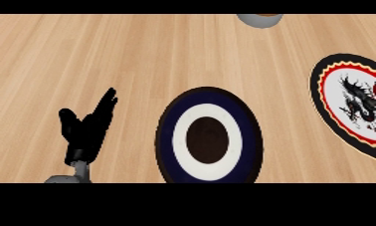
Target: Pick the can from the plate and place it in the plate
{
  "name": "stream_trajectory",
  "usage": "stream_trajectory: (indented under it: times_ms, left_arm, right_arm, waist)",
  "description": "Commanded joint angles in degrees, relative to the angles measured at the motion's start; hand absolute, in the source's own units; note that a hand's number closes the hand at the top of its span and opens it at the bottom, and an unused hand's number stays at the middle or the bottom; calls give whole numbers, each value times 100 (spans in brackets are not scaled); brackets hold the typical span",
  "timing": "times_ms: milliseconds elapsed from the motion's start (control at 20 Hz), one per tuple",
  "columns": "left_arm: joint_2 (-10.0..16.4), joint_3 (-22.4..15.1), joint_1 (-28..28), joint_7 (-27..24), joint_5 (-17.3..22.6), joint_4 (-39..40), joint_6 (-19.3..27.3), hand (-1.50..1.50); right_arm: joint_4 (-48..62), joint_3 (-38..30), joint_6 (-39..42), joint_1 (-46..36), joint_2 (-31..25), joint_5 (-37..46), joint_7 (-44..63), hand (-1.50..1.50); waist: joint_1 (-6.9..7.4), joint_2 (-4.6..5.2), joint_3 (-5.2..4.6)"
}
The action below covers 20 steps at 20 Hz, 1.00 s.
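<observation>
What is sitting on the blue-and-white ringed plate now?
Nothing shows on the ringed plate: its dark centre and white ring are bare. Its near rim runs out of view, so that strip cannot be checked. The left hand rests open beside it.

Navy-and-white ringed plate [209, 140] near centre, dragon plate [338, 85] at right edge

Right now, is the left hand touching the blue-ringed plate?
Apart. The head view shows a strip of bare counter between the open left hand and the blue-ringed plate.
</observation>
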Motion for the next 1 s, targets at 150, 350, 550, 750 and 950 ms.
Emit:
stream_trajectory:
  times_ms: [150, 350, 550, 750, 950]
  left_arm:
    - [237, 352, 105, 67, 229, 320, -252, 0]
    - [4, 152, -119, 144, -25, 303, 12, 0]
    - [-225, 99, -67, -18, -101, 436, 150, 0]
    - [82, 188, 330, -46, -36, 38, -132, 0]
    - [-233, -87, 304, 110, -184, 70, 66, 0]
  right_arm:
    - [-601, -608, 685, 676, 423, -1181, -887, -150]
    - [-1393, -624, 1888, 1419, 415, -1719, -713, -150]
    - [-2364, -299, 2266, 2140, 587, -1709, -328, -150]
    - [-3294, -215, 2491, 3124, 1135, -1816, -417, -150]
    - [-4394, 160, 2475, 3964, 1604, -1471, -148, -150]
  waist:
    - [-124, -16, -54]
    - [-188, -28, -58]
    - [-159, -16, -62]
    - [-123, -17, -59]
    - [-144, -18, -63]
